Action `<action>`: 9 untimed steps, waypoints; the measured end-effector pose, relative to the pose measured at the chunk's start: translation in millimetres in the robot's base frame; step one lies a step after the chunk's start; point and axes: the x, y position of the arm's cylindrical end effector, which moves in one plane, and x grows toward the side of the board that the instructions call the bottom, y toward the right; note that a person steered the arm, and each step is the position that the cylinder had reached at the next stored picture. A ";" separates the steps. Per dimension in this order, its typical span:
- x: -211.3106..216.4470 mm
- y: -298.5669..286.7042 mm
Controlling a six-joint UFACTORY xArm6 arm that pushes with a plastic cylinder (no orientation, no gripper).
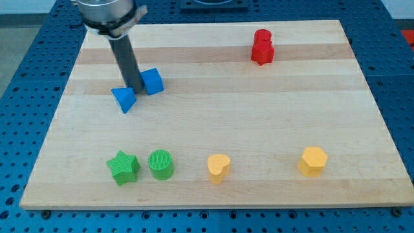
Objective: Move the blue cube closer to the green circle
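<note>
Now: my tip [134, 87] touching blue cube [153, 81] | no writing

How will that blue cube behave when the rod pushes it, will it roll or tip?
The blue cube sits on a flat face, so it should slide, not roll. It looks squat, so tipping seems unlikely. My tip sits at its left edge, beside the blue triangle; an off-centre push would probably spin it.

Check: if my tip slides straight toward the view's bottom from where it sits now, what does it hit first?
Likely the green star, if it clears the blue triangle; my tip sits between the blue triangle and blue cube. Depth is uncertain.
</note>
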 end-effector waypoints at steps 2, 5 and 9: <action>-8.2 32.7; -65.8 24.3; 29.9 112.4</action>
